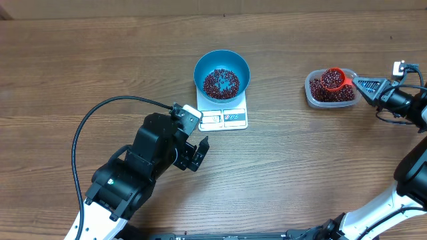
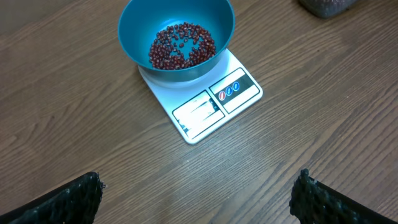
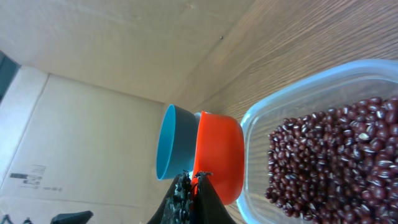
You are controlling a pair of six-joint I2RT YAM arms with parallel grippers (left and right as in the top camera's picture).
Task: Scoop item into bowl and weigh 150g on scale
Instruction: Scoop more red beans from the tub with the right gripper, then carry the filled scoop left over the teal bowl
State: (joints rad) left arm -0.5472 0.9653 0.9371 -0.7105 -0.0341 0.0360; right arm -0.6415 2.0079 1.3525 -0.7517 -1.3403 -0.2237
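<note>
The blue bowl (image 1: 223, 59) stands on the white scale (image 1: 223, 119) and holds a layer of dark red beans (image 1: 221, 83). In the left wrist view the bowl (image 2: 134, 31) and scale (image 2: 214, 102) lie ahead of my left gripper (image 2: 199, 199), which is wide open and empty over bare wood. My right gripper (image 1: 357, 83) is shut on the handle of an orange scoop (image 1: 333, 79) heaped with beans, held over the clear tub (image 1: 308, 93). The right wrist view shows the scoop (image 3: 217, 155) at the tub's edge, beans (image 3: 329, 155) inside, the bowl (image 3: 171, 149) behind.
The left arm and its black cable (image 1: 100, 113) take up the table's lower left. The right arm (image 1: 413, 180) comes in from the right edge. Bare wooden tabletop lies between the scale and the tub.
</note>
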